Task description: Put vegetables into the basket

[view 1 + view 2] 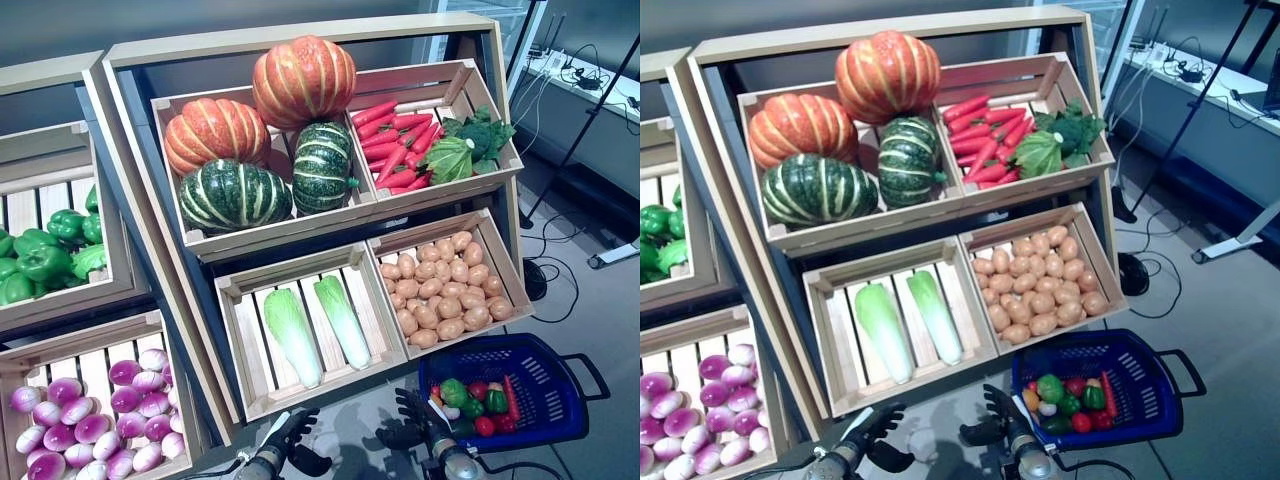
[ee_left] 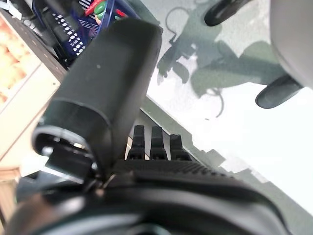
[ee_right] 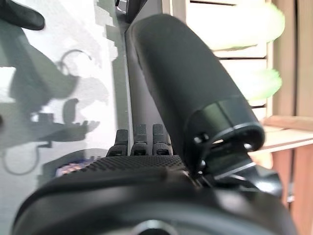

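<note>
A blue plastic basket (image 1: pixel 548 388) stands on the floor at the lower right, below the potato crate. It holds small green, red and orange vegetables (image 1: pixel 470 400). My right hand (image 1: pixel 418 418) hovers just left of the basket, open and empty; its thumb (image 3: pixel 181 83) sticks out with nothing against it. My left hand (image 1: pixel 291 436) hangs lower, in front of the cabbage crate, also open and empty, as its fingers (image 2: pixel 152 144) show in the left wrist view. Two pale green cabbages (image 1: pixel 318 325) lie in the crate right above both hands.
The sloping wooden stand carries crates of potatoes (image 1: pixel 443 288), carrots (image 1: pixel 395 142), leafy greens (image 1: pixel 462 148) and striped pumpkins (image 1: pixel 262 135). A second stand on the left holds green peppers (image 1: pixel 48 250) and purple onions (image 1: pixel 95 415). Cables and stand legs (image 1: pixel 560 215) lie on the floor to the right.
</note>
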Tool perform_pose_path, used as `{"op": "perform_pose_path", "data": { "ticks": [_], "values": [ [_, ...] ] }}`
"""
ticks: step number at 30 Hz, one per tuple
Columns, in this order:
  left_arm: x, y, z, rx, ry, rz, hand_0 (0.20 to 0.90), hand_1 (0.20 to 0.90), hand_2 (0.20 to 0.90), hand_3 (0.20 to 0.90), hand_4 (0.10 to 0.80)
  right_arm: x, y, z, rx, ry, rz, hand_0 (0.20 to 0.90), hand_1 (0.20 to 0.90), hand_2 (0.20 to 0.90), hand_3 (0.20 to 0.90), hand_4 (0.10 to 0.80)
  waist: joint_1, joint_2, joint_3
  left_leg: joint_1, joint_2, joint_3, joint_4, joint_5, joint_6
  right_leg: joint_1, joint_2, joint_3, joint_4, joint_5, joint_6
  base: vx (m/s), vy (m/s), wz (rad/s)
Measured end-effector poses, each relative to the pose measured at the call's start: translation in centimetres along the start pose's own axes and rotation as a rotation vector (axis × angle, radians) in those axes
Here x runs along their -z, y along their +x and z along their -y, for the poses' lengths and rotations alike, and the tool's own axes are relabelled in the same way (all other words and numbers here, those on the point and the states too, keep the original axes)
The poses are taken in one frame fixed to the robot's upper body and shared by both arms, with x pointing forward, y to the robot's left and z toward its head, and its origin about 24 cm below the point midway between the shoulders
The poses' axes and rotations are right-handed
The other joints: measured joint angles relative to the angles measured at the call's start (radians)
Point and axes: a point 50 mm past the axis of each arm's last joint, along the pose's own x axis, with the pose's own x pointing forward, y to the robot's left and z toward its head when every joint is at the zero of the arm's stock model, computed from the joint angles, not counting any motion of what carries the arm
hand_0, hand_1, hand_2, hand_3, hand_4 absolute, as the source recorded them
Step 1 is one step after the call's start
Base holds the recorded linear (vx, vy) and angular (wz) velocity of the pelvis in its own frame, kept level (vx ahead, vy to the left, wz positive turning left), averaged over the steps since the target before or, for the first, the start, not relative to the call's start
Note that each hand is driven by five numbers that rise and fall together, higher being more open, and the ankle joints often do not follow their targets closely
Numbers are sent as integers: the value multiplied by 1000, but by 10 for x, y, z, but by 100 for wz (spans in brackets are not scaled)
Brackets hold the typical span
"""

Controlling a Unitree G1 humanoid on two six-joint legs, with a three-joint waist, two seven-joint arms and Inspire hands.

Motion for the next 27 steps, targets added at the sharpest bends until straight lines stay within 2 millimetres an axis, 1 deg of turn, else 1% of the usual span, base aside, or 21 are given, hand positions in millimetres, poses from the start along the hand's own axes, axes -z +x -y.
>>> {"op": "perform_pose_path", "data": {
  "ticks": [2, 10, 14, 16, 17, 20, 23, 26, 27],
  "values": [
    [0, 0, 1, 7, -1, 1, 900, 900, 900, 900, 800, 7, -1, 2, 7, 0, -31, 900, 900, 900, 900, 800, 0, -3, 2, 0, 0, 0, 0, 0, 0, 0, 0, 1, 0, 0, 0, 0, 0, 0],
    [0, 0, 3, 52, -51, 1, 900, 900, 900, 900, 800, 10, -2, 0, -33, 30, -54, 900, 900, 900, 900, 800, -1, -5, 2, 10, 0, 3, -1, 0, 0, 6, 0, 4, 0, 0, 0, 36, -1, -1],
    [4, -2, 7, 74, -3, -9, 900, 900, 900, 900, 800, 13, -2, -2, -59, 41, -85, 900, 900, 900, 900, 800, -2, -5, 2, 26, 0, 4, -5, 0, 0, 22, 1, 5, -7, 0, 0, 19, -6, 0],
    [4, -2, 8, 79, 19, -9, 900, 900, 900, 900, 800, 14, -2, -2, -57, 78, -93, 900, 900, 900, 900, 800, -2, -5, 2, 27, 0, 4, -5, 0, -1, 24, 1, 5, -7, 1, 0, 0, 0, 0],
    [4, -2, 8, 83, 53, -4, 900, 900, 900, 900, 800, 16, -3, -1, -55, 83, -105, 900, 900, 900, 900, 800, -2, -6, 1, 31, 0, 4, -6, 0, -1, 28, 1, 5, -8, 1, 0, 0, 0, 0],
    [0, -3, 8, 76, 68, 35, 900, 900, 900, 900, 800, 17, -3, 0, -41, 120, -113, 900, 900, 900, 900, 800, -3, -6, 1, 35, 0, 5, -6, 0, -1, 31, 0, 6, -9, 1, 0, 0, 0, 0],
    [-14, -3, 5, 73, 90, 149, 900, 900, 900, 900, 800, 16, -2, 4, -4, 193, -111, 900, 900, 900, 900, 800, -3, -5, 0, 38, 0, 6, -6, 0, -1, 33, 0, 7, -8, 1, 0, 0, 0, 0],
    [-44, -7, -5, 67, 214, 343, 900, 900, 900, 900, 800, 16, -2, 9, 33, 259, -111, 900, 900, 900, 900, 800, -3, -1, -1, 38, -1, 6, -6, 1, -1, 34, 0, 7, -8, 2, 0, 7, 11, 0],
    [-51, -9, -7, 62, 243, 386, 900, 900, 900, 900, 800, 16, -2, 10, 42, 280, -111, 900, 900, 900, 900, 800, -2, 0, -1, 39, -1, 6, -6, 1, -1, 34, 0, 7, -8, 2, 1, 29, 42, 0]
  ]
}}
